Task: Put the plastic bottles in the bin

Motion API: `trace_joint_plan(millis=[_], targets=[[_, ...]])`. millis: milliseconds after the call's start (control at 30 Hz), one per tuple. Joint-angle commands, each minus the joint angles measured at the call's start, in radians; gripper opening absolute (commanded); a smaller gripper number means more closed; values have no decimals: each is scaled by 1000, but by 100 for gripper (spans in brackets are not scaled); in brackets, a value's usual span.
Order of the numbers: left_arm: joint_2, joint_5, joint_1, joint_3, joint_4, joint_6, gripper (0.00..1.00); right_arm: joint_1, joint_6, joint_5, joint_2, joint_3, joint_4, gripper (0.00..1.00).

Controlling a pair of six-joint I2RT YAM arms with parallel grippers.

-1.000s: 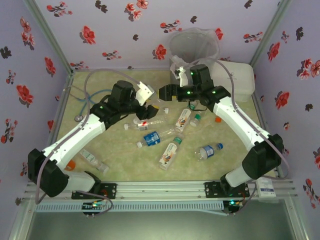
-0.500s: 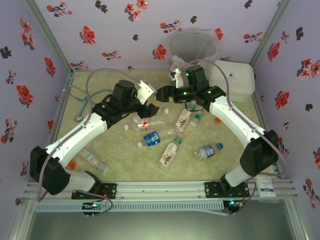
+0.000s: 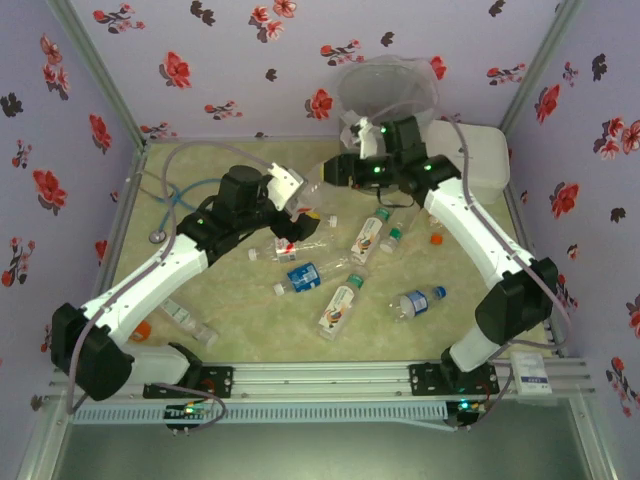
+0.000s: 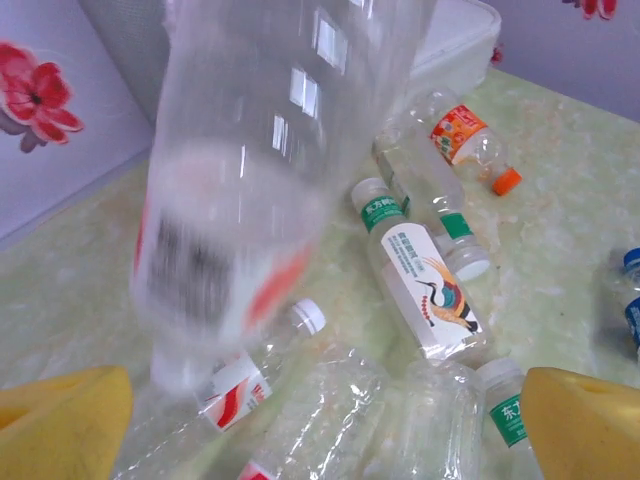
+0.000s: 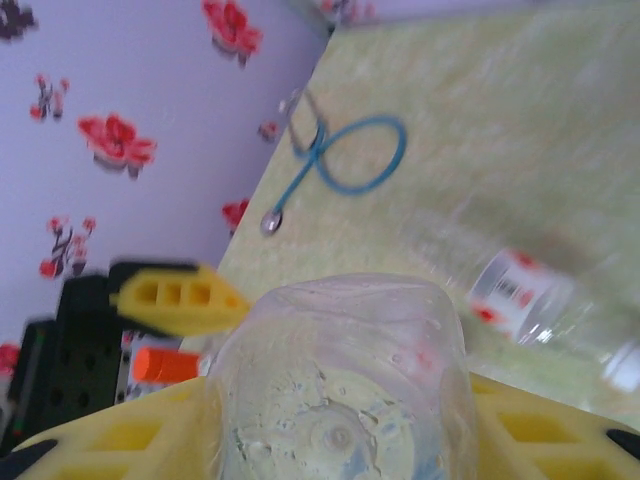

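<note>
My right gripper (image 3: 337, 172) is shut on a clear plastic bottle (image 5: 340, 380), its yellow fingers (image 5: 540, 430) pressing both sides near the base. The same bottle (image 4: 240, 170), red-white labelled and blurred, hangs in front of my left gripper (image 4: 325, 410), which stands open with its pads apart from it. In the top view the left gripper (image 3: 303, 200) is just left of the right one, over the mat's middle back. Several more bottles (image 3: 302, 275) (image 4: 425, 275) lie on the mat. The translucent grey bin (image 3: 388, 95) stands at the back, behind the right gripper.
A white rounded box (image 3: 480, 160) sits right of the bin. A blue-tubed stethoscope (image 3: 175, 205) (image 5: 350, 160) lies at the back left. One bottle (image 3: 185, 320) lies beside the left arm near the front. Flowered walls close three sides.
The right gripper has closed on the bottle that the left gripper held, and the left gripper has opened. The right gripper has moved back a little, toward the bin.
</note>
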Motion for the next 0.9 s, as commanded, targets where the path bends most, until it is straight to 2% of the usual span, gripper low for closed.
trace_joint_plan(millis=[0, 100, 200, 367, 433, 633, 733, 867], targets=[[-39, -108, -1, 23, -80, -112, 100, -45, -88, 89, -23, 145, -75, 39], [-48, -238, 0, 70, -210, -315, 100, -71, -135, 144, -12, 280, -105, 32], [-40, -396, 22, 97, -369, -563, 100, -81, -203, 264, 21, 411, -142, 22], [-34, -479, 40, 72, -602, -832, 100, -129, -256, 438, 147, 632, -184, 10], [-34, -493, 41, 58, -694, -910, 100, -161, -253, 468, 214, 719, -208, 8], [-18, -573, 42, 30, -951, -1100, 100, -249, -214, 442, 379, 842, -201, 3], [-21, -561, 42, -1, -1017, -1152, 100, -264, -187, 370, 431, 855, -210, 2], [-48, -538, 42, -51, -1027, -1170, 100, -263, -167, 291, 493, 852, -215, 2]])
